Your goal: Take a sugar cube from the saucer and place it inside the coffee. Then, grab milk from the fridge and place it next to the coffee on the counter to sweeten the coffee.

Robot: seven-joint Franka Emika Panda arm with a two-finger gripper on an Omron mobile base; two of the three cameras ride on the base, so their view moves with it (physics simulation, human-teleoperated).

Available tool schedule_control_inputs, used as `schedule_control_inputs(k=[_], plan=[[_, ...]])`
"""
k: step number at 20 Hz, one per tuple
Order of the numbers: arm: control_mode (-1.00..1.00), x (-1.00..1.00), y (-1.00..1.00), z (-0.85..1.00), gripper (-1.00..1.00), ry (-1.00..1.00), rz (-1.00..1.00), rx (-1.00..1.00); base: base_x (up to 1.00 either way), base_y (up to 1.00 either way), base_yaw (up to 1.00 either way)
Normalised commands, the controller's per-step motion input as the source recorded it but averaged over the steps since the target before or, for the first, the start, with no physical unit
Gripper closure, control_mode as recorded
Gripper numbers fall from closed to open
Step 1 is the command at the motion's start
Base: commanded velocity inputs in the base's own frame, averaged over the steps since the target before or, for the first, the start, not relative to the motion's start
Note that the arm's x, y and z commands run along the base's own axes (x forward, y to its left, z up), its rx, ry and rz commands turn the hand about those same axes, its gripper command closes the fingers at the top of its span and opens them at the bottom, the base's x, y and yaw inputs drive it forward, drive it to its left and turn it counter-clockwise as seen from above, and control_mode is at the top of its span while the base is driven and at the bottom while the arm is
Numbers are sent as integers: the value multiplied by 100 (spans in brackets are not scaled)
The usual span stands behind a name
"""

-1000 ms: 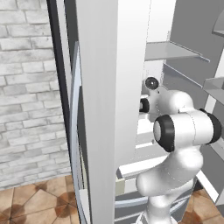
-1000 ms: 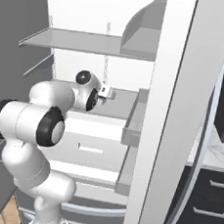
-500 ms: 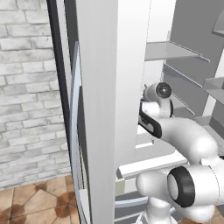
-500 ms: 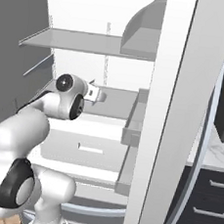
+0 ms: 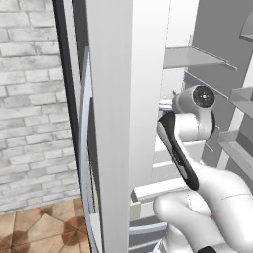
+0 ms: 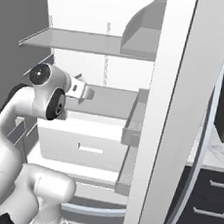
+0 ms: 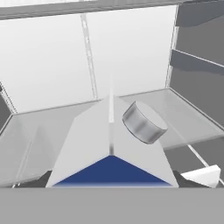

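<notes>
The milk (image 7: 109, 140), a white gable-top carton with a blue front and a grey round cap (image 7: 143, 122), sits between my two dark fingertips (image 7: 46, 178), which press its sides. My gripper (image 7: 113, 177) is shut on it inside the fridge (image 6: 92, 43), above a flat shelf (image 7: 188, 113). In the right base view my gripper (image 6: 86, 92) reaches in over the white drawer (image 6: 86, 140). From the left base view the wrist (image 5: 197, 99) shows past the fridge's light-grey panel (image 5: 123, 99). The saucer, sugar cube and coffee are out of view.
A strip of the marble counter (image 6: 214, 150) over black cabinets (image 6: 207, 203) lies right of the fridge. A grey brick wall (image 5: 29, 99) and brown floor tiles (image 5: 39, 227) are on the left. Door shelves (image 5: 242, 143) jut out at the right.
The arm has folded: its elbow has swung down and toward the cameras. The wrist has drawn back toward the fridge's opening. The gripper's hold looks the same.
</notes>
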Motion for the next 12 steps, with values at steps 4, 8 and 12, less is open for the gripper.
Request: schedule_control_inputs(k=[4,8,12], plan=[[-100,-100,14,59,100,8,0,0,0,0,0],[-100,-100,3,34,100,2,0,0,0,0,0],[-100,-100,0,7,100,-3,0,0,0,0,0]])
